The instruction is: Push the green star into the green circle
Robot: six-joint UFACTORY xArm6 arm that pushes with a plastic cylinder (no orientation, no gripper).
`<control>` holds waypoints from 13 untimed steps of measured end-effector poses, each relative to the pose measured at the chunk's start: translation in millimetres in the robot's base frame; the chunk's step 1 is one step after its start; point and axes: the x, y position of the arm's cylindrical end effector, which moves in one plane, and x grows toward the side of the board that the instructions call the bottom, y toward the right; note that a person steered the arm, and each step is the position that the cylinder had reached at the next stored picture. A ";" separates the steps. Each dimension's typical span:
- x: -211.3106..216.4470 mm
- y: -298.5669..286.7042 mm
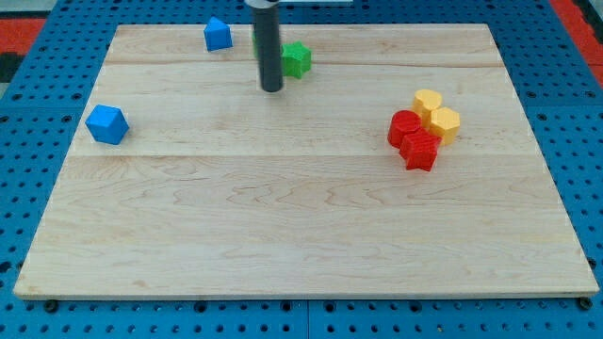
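A green block (297, 59), star-like in shape, lies near the view's top, a little left of centre. My dark rod stands just to its left, with my tip (271, 89) on the board slightly below and left of that block, close to it; I cannot tell if they touch. A thin sliver of green (255, 41) shows at the rod's left edge. It looks like a second green block, mostly hidden behind the rod, and its shape cannot be made out.
A blue block (218, 34) sits at the top left of the wooden board (301, 235), and another blue block (106, 124) sits near the left edge. At the right, two red blocks (405, 127) (420, 151) and two yellow blocks (427, 101) (444, 123) form a cluster.
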 end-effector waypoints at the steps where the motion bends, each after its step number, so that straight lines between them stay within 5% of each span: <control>1: -3.6 42.6; 6: -24.4 38.2; 9: -57.2 -27.7; 11: -65.1 61.0; 12: -107.7 89.1; 13: -130.8 68.0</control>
